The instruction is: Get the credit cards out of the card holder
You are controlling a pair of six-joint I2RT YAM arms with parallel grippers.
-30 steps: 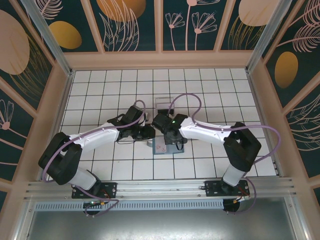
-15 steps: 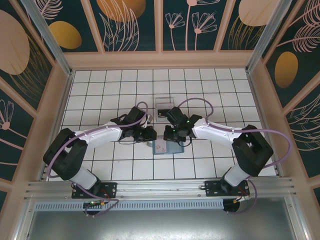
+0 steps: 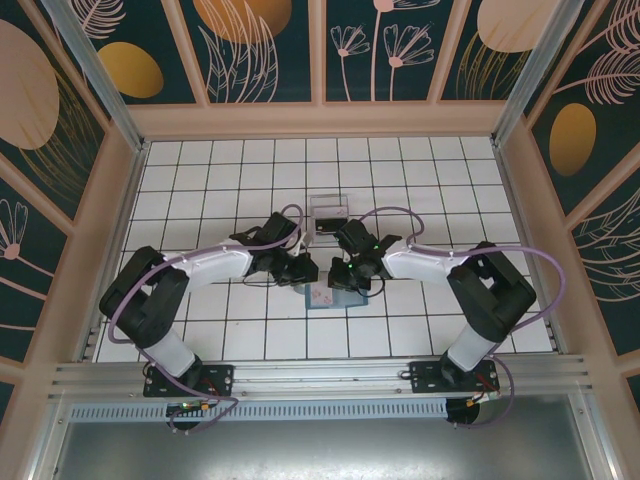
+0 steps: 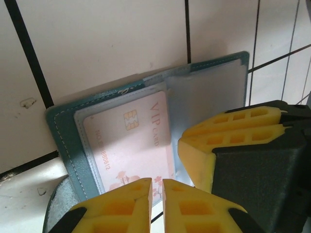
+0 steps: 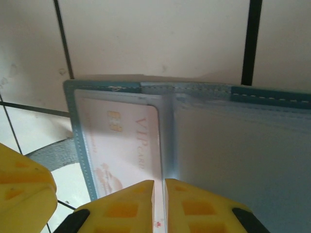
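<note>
The teal card holder (image 3: 350, 300) lies open and flat on the tiled floor between both arms. A whitish-pink credit card (image 4: 129, 141) printed "VIP card" sits in its left panel behind a clear sleeve; the right panel (image 4: 204, 82) shows no card. My left gripper (image 4: 156, 187) is shut, a hairline gap between its yellow fingertips, over the card's near edge. My right gripper (image 5: 159, 187) is shut too, tips at the card's (image 5: 121, 141) inner edge by the fold of the card holder (image 5: 243, 145). The two grippers (image 3: 305, 271) (image 3: 343, 277) stand close together above the holder.
A clear plastic box (image 3: 327, 213) stands one tile behind the holder. The right gripper's yellow finger (image 4: 228, 133) crowds the left wrist view, and the left one's finger (image 5: 22, 189) the right wrist view. Wooden walls (image 3: 120, 230) ring the white tiled floor.
The left gripper has slid right onto the holder's left panel. The right gripper lifted back, then came down again over the fold; its elbow swung inward.
</note>
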